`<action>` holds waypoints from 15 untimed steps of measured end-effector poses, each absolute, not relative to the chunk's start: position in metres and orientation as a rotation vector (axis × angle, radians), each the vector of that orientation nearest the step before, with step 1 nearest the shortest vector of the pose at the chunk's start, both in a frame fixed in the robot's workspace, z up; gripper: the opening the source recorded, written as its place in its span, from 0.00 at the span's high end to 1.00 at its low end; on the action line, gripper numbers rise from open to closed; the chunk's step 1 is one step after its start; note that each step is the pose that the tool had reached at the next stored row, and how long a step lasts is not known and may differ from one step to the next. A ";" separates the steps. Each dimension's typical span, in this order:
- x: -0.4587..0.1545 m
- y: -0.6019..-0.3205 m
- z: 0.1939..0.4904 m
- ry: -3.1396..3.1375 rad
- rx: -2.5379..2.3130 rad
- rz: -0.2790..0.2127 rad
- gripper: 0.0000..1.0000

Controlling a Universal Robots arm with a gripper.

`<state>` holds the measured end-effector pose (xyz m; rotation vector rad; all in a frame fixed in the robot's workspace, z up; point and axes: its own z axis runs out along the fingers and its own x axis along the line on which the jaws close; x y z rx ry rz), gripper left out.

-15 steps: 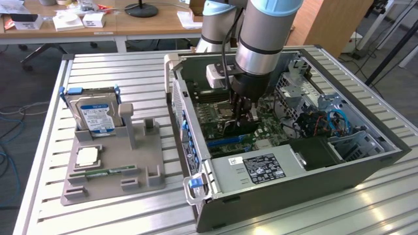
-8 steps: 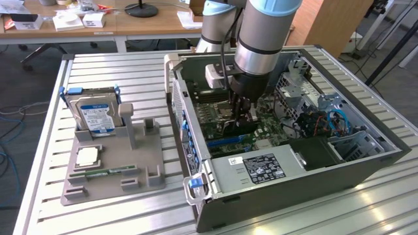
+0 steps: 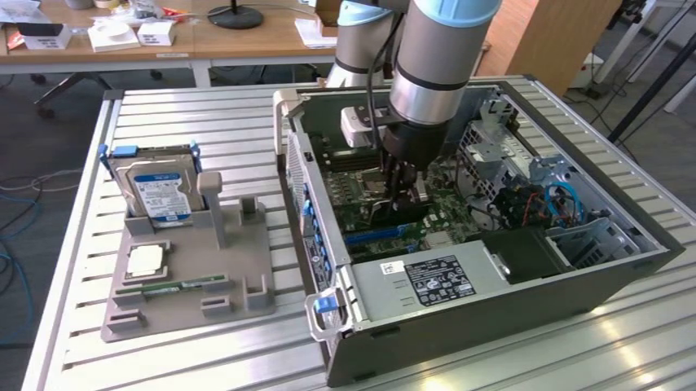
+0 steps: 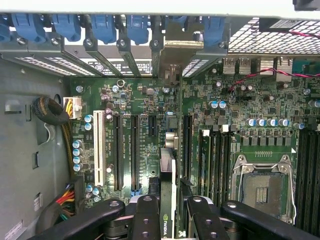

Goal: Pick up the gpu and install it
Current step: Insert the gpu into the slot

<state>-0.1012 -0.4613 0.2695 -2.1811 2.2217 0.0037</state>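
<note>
the arm reached straight down into the open computer case (image 3: pixel 490 326), wrist vertical, with the gripper (image 3: pixel 403 194) low over the motherboard (image 4: pixel 225 110). its fingers (image 4: pixel 145 215) were partly closed, clamping the gpu (image 4: pixel 167 167) from both sides. the card stood on edge between them, at the expansion slots (image 4: pixel 135 150), bracket end toward the blue clips (image 4: pixel 105 25). i couldn't tell whether it was seated. the case sat on the slatted worktop (image 3: pixel 196 114).

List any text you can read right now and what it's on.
"NVIDIA", with its eye logo: on the gpu edge, barely legible.
Power supply label: print too small to read.
Hard drive label: blurred.
Motherboard slot markings: too small.
</note>
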 end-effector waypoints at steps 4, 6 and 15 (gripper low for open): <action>-0.102 -0.461 0.270 2.222 -2.181 0.004 0.74; -0.102 -0.461 0.270 2.222 -2.181 0.004 0.74; -0.102 -0.461 0.269 2.222 -2.181 0.004 0.74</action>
